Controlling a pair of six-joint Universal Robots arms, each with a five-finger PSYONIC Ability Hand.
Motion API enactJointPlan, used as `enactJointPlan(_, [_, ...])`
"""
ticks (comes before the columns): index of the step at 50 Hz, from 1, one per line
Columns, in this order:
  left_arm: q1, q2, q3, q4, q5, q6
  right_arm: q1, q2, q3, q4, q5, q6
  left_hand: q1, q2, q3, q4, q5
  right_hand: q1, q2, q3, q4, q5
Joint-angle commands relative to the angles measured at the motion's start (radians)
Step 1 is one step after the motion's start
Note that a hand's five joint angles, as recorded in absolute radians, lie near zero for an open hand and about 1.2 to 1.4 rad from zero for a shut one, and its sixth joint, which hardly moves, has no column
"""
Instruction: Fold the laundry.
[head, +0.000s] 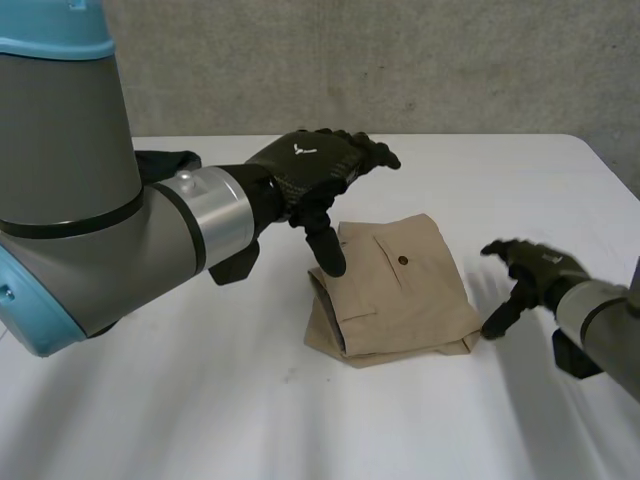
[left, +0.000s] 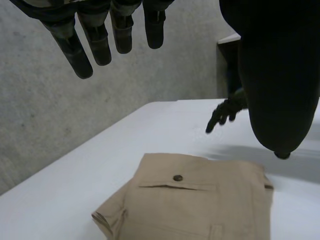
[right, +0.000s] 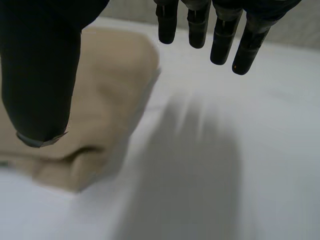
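Observation:
Folded tan trousers (head: 395, 290) lie as a compact packet on the white table (head: 200, 400), a button pocket facing up (left: 177, 177). My left hand (head: 320, 170) hovers above the packet's left edge, fingers (left: 82, 60) straight and spread, thumb pointing down, holding nothing. My right hand (head: 530, 270) floats just right of the packet, open and empty, thumb toward the cloth's near right corner (right: 75, 165). That right hand (left: 222, 112) also appears beyond the trousers in the left wrist view.
A dark object (head: 165, 160) lies on the table behind my left arm. A grey concrete wall (head: 400, 60) rises behind the table's far edge. Bare white table surrounds the packet.

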Motion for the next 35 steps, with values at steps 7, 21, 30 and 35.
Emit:
enactJointPlan(7, [0.000,0.001,-0.031,0.029,-0.006,0.001,0.043,0.132,-0.023,-0.072,-0.027,0.056,0.020,0.015,0.007,0.014,-0.003,0.034,-0.038,-0.037,-0.055,-0.067])
enactJointPlan(21, [0.000,0.001,-0.035,0.034,-0.006,0.000,0.106,0.228,-0.118,-0.100,-0.022,0.061,0.023,0.018,0.010,0.017,0.000,0.149,0.078,0.079,0.060,0.049])
enactJointPlan(30, [0.001,-0.002,-0.035,0.034,-0.006,0.000,0.132,0.257,-0.160,-0.143,-0.016,0.061,0.023,0.018,0.010,0.017,0.000,0.818,0.746,0.748,0.729,0.717])
enactJointPlan(35, [0.003,-0.003,-0.035,0.034,-0.006,0.000,0.132,0.258,-0.187,-0.178,-0.021,0.059,0.026,0.020,0.013,0.019,0.002,1.253,1.181,1.183,1.164,1.152])
